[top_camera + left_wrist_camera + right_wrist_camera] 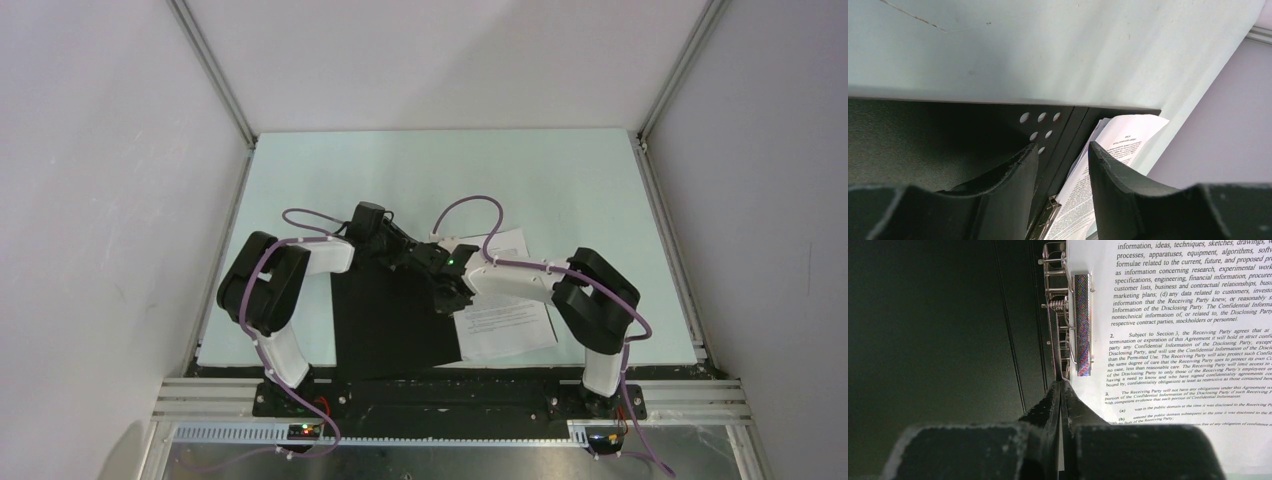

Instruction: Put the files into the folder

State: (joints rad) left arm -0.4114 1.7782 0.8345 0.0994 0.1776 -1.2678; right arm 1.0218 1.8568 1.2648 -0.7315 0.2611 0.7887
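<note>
The folder [390, 322] lies open on the table with its black inside [948, 340] up. The files [510, 322] lie on its right half, white sheets of dense print [1188, 340] beside the metal spine clip [1068, 305]. My right gripper [1062, 384] is shut, its tips at the near end of the clip; I cannot tell whether they touch it. My left gripper [1064, 146] is open over the far end of the spine, one finger above the black cover [923, 140], the other above the files [1128, 140]. Nothing is between its fingers.
The pale green table [400, 170] stretches beyond the folder. White walls with metal corner rails [215, 75] enclose it on three sides. Both arm bases sit on a black rail [450, 395] at the near edge. Purple cables loop above the wrists.
</note>
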